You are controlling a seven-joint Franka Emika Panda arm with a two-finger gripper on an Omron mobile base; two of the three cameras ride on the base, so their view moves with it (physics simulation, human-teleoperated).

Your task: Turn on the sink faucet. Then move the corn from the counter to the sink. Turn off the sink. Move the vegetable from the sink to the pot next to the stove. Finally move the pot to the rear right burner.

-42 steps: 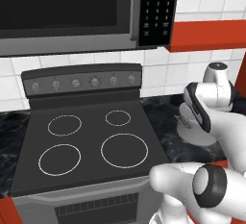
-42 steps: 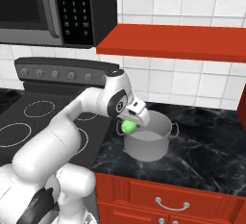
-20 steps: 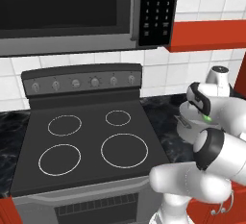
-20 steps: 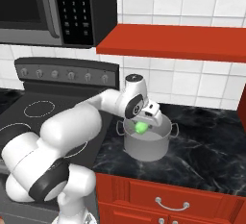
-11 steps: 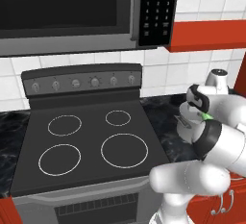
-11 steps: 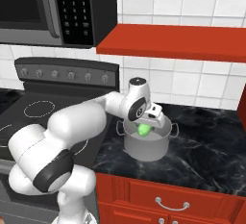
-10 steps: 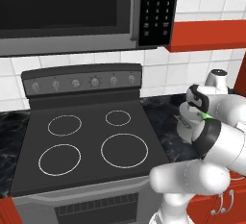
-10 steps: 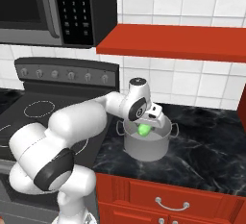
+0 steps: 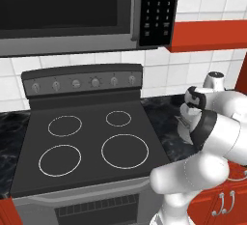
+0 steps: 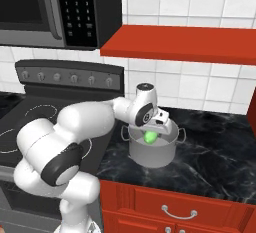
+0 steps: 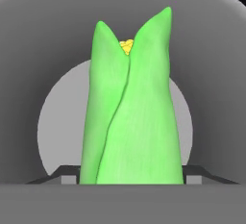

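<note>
The corn [image 11: 129, 112], in a green husk with a yellow tip, stands between my fingertips [image 11: 62, 173] and points down at the pot's pale floor [image 11: 57, 122]. In the right base view my gripper [image 10: 156, 128] is shut on the corn [image 10: 150, 137], and it reaches into the mouth of the grey pot [image 10: 150, 156]. The pot stands on the dark counter just right of the stove. My forearm hides most of the pot [image 9: 182, 124] in the left base view. The rear right burner [image 9: 118, 118] is bare.
The black stove [image 9: 87, 142] has its knob panel [image 9: 82, 81] at the back. A microwave [image 9: 67, 11] hangs above it, and a red shelf [image 10: 185, 44] juts out over the pot. The marble counter [image 10: 215, 159] runs on to the right.
My hand has carried the corn from the pot's left side to above its opening, then lowered it inside. In the last half second it has sunk a little further.
</note>
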